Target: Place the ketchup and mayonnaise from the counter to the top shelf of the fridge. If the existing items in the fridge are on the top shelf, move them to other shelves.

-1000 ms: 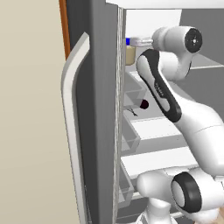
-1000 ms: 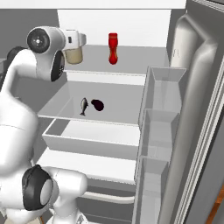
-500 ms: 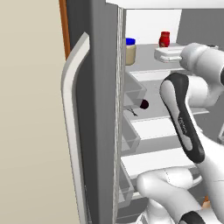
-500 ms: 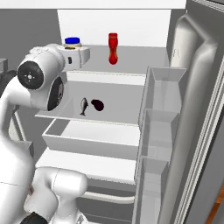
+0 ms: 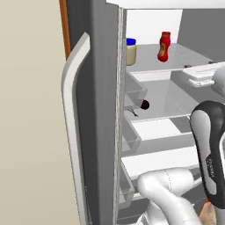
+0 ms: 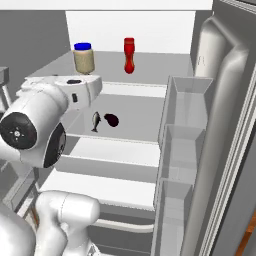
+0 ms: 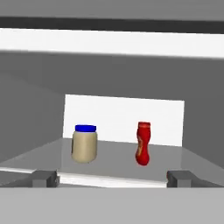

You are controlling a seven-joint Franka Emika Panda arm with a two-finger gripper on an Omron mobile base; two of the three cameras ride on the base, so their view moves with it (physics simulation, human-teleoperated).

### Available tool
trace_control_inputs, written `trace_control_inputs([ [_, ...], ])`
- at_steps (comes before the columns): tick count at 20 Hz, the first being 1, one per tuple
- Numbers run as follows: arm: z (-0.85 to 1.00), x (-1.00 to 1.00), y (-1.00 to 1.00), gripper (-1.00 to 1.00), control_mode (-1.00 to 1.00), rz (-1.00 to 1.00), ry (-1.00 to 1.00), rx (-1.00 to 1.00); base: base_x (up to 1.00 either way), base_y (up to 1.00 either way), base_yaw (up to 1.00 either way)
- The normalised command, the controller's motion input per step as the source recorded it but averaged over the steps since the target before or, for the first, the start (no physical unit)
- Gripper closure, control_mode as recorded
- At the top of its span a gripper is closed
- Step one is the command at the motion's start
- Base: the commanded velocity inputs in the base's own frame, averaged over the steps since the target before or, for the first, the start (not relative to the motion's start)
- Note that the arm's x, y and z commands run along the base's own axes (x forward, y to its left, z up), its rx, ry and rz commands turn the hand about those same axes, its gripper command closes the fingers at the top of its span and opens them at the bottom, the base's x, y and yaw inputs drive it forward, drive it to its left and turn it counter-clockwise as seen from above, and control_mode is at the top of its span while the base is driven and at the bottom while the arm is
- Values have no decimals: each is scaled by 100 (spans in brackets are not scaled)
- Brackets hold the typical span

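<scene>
The mayonnaise (image 7: pixel 84 143), a cream jar with a blue lid (image 6: pixel 83 58) (image 5: pixel 131 51), stands upright on the left of the fridge's top shelf (image 7: pixel 118 158). To its right on the same shelf, the red ketchup bottle (image 7: pixel 142 149) (image 6: pixel 129 55) (image 5: pixel 164 46) is also upright. My gripper (image 7: pixel 113 179) is open and holds nothing. It hangs in front of the shelf edge, well back from both, with the jar and bottle seen between its fingertips (image 7: pixel 44 178).
On the middle shelf (image 6: pixel 145 112) lie a small fish (image 6: pixel 95 121) and a dark round item (image 6: pixel 111 120) (image 5: pixel 144 104). The right door's bins (image 6: pixel 182 132) stand open beside the shelves. The left door (image 5: pixel 83 132) is open too. A drawer (image 6: pixel 105 167) sits below.
My arm has drawn back from the top shelf and away from the mayonnaise jar, which now stands free. The gripper stayed open. Jar and bottle have not moved.
</scene>
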Motion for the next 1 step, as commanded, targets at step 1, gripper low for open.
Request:
trace_control_inputs([
  [1,-5,-100,-29,-100,-100,0,-8,0,0,0,0],
])
